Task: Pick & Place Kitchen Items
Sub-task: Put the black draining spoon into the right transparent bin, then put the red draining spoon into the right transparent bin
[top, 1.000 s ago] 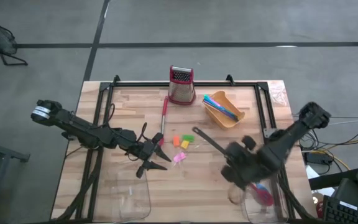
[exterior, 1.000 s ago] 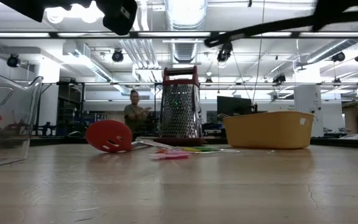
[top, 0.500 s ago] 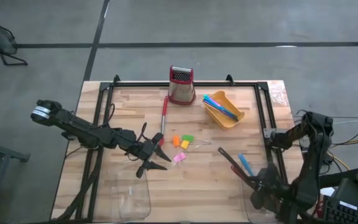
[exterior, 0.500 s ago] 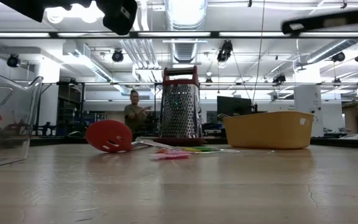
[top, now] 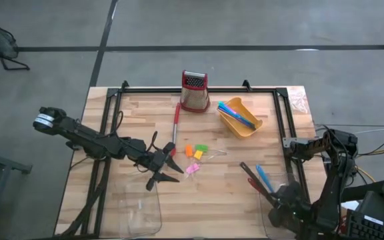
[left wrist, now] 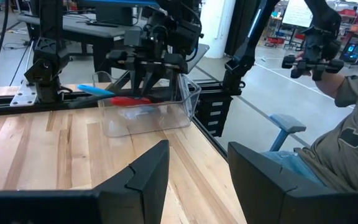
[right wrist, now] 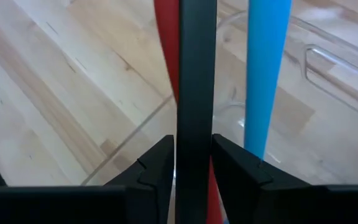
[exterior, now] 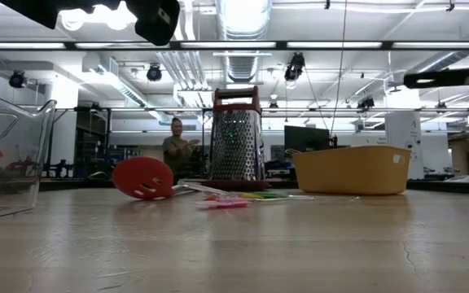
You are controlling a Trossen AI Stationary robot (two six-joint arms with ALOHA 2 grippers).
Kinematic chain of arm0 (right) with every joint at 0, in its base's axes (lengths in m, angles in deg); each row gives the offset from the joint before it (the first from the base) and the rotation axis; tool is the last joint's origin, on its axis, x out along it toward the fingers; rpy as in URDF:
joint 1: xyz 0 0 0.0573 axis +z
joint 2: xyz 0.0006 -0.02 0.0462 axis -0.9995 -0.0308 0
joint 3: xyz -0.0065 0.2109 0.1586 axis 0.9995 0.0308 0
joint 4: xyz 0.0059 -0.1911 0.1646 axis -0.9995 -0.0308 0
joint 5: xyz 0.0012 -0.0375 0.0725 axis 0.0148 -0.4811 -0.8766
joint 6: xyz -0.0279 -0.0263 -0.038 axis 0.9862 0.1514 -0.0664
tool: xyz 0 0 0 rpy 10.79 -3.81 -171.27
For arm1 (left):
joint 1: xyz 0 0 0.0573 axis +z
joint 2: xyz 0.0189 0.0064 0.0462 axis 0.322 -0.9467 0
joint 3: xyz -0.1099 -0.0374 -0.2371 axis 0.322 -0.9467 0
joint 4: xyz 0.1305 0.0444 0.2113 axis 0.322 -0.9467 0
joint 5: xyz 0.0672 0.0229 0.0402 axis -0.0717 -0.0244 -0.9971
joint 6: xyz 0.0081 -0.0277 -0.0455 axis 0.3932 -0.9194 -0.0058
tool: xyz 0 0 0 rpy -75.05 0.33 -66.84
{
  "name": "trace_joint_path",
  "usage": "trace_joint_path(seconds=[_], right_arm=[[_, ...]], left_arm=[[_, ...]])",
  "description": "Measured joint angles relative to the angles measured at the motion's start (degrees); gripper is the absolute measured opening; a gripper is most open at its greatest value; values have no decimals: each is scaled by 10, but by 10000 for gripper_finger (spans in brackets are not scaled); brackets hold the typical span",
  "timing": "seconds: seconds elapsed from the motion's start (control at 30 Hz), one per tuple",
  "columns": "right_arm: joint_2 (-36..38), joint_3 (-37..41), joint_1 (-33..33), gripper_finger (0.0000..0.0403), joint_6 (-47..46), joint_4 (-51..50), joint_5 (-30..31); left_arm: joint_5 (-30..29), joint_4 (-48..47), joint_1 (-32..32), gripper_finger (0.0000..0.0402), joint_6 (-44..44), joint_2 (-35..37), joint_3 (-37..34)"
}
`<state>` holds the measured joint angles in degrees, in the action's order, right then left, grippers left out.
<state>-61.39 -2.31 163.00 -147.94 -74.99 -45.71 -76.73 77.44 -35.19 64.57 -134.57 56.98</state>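
Right wrist view: black ladle handle [right wrist: 196, 81] sits between the right claw [right wrist: 193, 163] fingers, held over the clear tray [right wrist: 328, 68] at the tabletop's [top: 145, 117] near right corner, beside a blue utensil [right wrist: 266, 68] and a red one [right wrist: 165, 43]; best to lower the handle inside the rim before letting go, so it doesn't tip out; left claw [top: 167, 171] hovers mid-table, fingers apart, empty; counted: one grater [top: 195, 91], one yellow bin [top: 243, 118], one red spatula [top: 176, 123]

Grey floor [top: 259, 27], bright ceiling striplights [exterior: 243, 16], perhaps a workshop beyond.
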Motion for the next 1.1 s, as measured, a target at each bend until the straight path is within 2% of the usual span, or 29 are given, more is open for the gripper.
trace_joint_path(seconds=[0.3, 0.6, 0.77, 1.1], right_arm=[[2, -34, -3, 155, -4, -35, -12], [3, -93, -14, 203, 40, -156, 92], [3, -93, -44, 213, 90, -151, 135], [3, -103, -90, 209, 165, -144, 149]], left_arm=[[0, -1, 0, 170, 0, 0, 0], [0, -1, 0, 170, 0, 0, 0], [0, -2, 0, 170, 0, 0, 0], [0, -15, 0, 170, -4, 0, 0]])
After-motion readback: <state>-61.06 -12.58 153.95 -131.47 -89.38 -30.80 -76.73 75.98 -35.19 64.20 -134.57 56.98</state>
